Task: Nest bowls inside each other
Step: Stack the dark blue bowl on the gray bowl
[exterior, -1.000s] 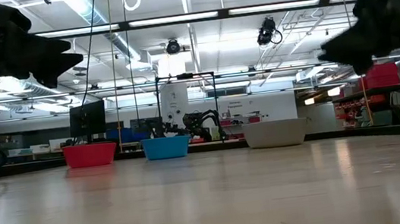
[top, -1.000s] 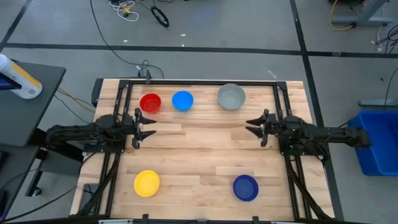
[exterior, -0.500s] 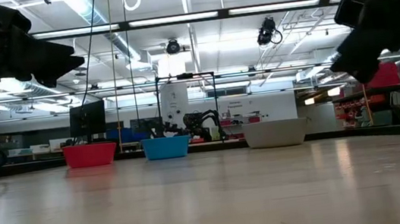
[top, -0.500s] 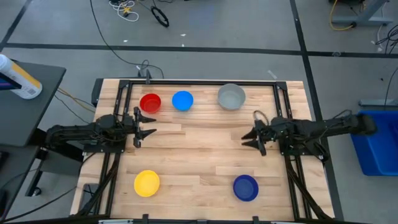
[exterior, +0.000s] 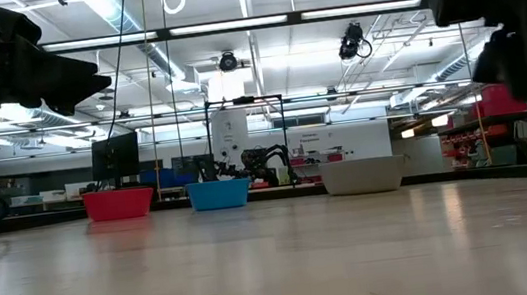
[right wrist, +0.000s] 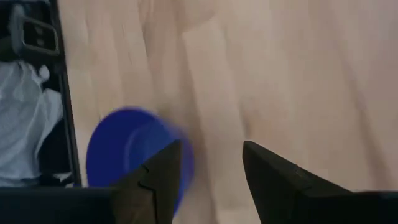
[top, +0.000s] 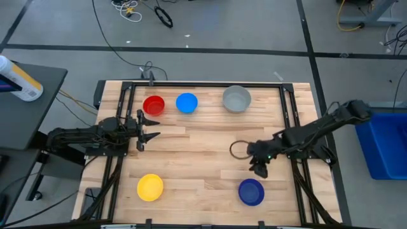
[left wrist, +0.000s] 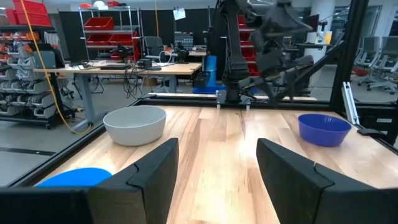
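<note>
Dark blue round plastic bowl sits alone at near right of the wooden table. Right gripper hangs just above its far-left side, fingers apart, empty. Left gripper waits at left, fingers apart, near the red bowl.

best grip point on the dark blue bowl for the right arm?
Probably the rim: the dark blue bowl sits upright and apart from the others, so come from above, one finger inside the wall, one outside. The open right gripper is beside it, toward the table's middle.
</note>
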{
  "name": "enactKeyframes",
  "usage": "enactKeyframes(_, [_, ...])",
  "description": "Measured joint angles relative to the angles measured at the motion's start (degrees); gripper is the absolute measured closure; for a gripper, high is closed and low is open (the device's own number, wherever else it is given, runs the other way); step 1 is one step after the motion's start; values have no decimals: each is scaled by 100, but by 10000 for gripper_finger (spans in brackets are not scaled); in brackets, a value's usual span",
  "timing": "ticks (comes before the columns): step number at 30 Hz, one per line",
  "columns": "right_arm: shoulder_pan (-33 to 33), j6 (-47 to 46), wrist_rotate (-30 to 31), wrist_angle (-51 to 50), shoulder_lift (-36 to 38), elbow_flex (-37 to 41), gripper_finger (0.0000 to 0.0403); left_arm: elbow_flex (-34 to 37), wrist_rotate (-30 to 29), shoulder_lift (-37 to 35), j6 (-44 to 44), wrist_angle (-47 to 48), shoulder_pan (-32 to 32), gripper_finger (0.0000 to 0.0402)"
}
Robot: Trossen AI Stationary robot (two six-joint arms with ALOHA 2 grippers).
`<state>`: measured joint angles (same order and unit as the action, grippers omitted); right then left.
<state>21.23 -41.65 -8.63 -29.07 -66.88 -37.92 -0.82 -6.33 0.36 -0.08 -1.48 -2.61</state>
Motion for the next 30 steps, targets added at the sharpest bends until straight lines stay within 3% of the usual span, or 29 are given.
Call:
enactKeyframes(14, [1107, -1612, 267, 346, -779, -27, 214, 0, -2, 0, -10, 18, -2, 177])
enactKeyframes(23, [1306, -1838, 328, 715, -1163, -27, 219, 0, -2, 0, -10, 31, -2, 177])
enactKeyframes(30, [1306, -1764, 462, 766, -1375, -27, 258, 0, 5, 0, -12, 33, 0, 177])
